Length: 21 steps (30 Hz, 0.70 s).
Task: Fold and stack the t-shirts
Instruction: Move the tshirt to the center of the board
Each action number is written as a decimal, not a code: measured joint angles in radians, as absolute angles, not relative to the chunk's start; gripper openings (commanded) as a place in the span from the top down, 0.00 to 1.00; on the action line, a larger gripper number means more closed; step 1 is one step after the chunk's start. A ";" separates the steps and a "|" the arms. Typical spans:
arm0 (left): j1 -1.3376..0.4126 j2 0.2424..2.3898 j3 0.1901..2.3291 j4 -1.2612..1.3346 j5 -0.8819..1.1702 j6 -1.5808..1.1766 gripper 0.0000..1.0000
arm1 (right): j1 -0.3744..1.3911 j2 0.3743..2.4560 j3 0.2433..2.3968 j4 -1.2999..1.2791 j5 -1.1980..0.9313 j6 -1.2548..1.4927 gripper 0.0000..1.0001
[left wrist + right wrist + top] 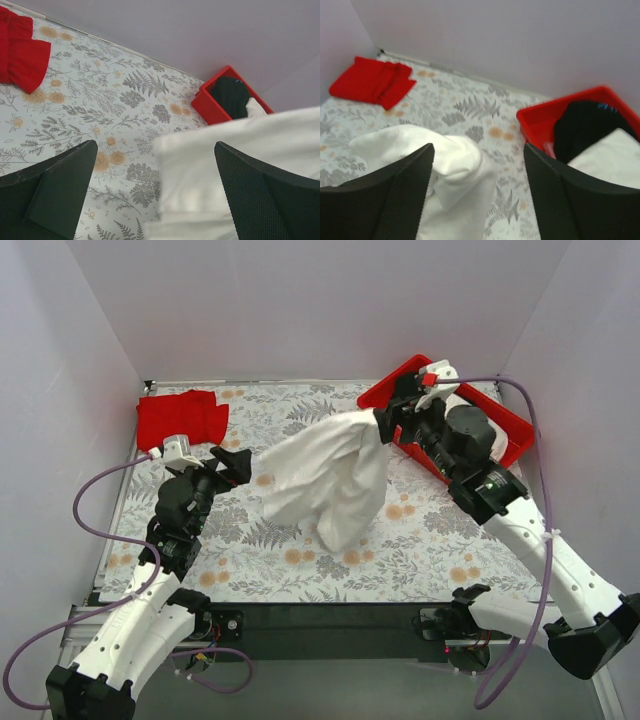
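Top view, room: plain pale walls (320, 300) closed in the table on three sides.
Top view, table: the table (430, 540) wore a covering printed with grey ferns and orange flowers, and a dark strip ran along its near edge.
Top view, white t-shirt: the white t-shirt (330, 480) hung in the air over mid-table, with one end reaching up to the right gripper (392, 422), which was beside the red tray (400, 385).
Top view, red t-shirt: the red t-shirt (182, 418) lay folded in the far left corner.
Top view, left gripper: the left gripper (236, 462) hovered just beside the white t-shirt's left edge.
Left wrist, fingers: they stood wide apart and held nothing; the white t-shirt hung in front.
Left wrist, surface: the fern print ran to the far wall, where the red tray held a black garment (231, 95).
Right wrist, fingers: they stood apart, with the white t-shirt rising into the gap as they let go.
Right wrist, tray: the black garment shared the red tray with a white garment (610, 155).
Right wrist, far corner: the red t-shirt lay where two walls met.
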<state>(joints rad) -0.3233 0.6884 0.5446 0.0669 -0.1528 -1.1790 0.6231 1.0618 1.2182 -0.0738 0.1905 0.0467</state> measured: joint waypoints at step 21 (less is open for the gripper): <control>-0.416 0.818 0.366 0.024 -0.100 -1.270 0.21 | 0.884 1.192 0.802 -0.051 0.301 0.197 0.27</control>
